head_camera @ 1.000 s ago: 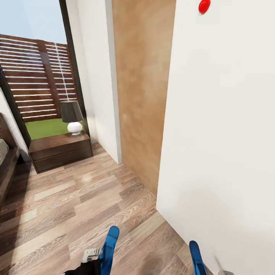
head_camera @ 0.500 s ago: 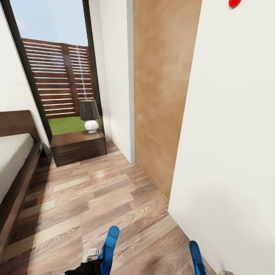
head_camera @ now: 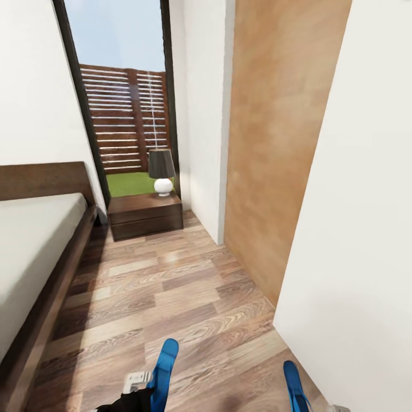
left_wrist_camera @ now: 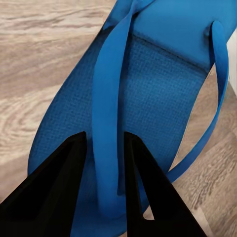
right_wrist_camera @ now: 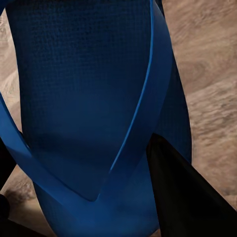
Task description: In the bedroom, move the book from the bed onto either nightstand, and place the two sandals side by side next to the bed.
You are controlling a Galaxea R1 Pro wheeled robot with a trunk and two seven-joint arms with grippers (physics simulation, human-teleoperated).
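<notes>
Gripping a strap of one bright blue flip-flop sandal, our left gripper has its two black fingers pressed against either side of that thin blue band, as the left wrist view makes plain. Our right gripper carries the second bright blue flip-flop sandal; one black finger lies against the sole's edge and a dark shape sits at the opposite side, so we judge it clamped on the sandal, though the contact itself is hidden. In the head view both sandals poke up at the lower edge above the mixed brown wood-plank floor, the right one close to the plain white wall. The large low bed with its pale mattress and dark wooden frame runs along the robot's left, and past it, by the tall black-framed window, stands the small dark reddish-brown wooden nightstand, bearing a lamp with a dark shade and round white base. No book shows on the stretch of mattress we can see. We judge the sandal step to be in hand: the next move calls for lowering both arms to the floor beside the bed frame and releasing the pair parallel and close together. The head view gives the room's layout; the wrist views give the grips.
</notes>
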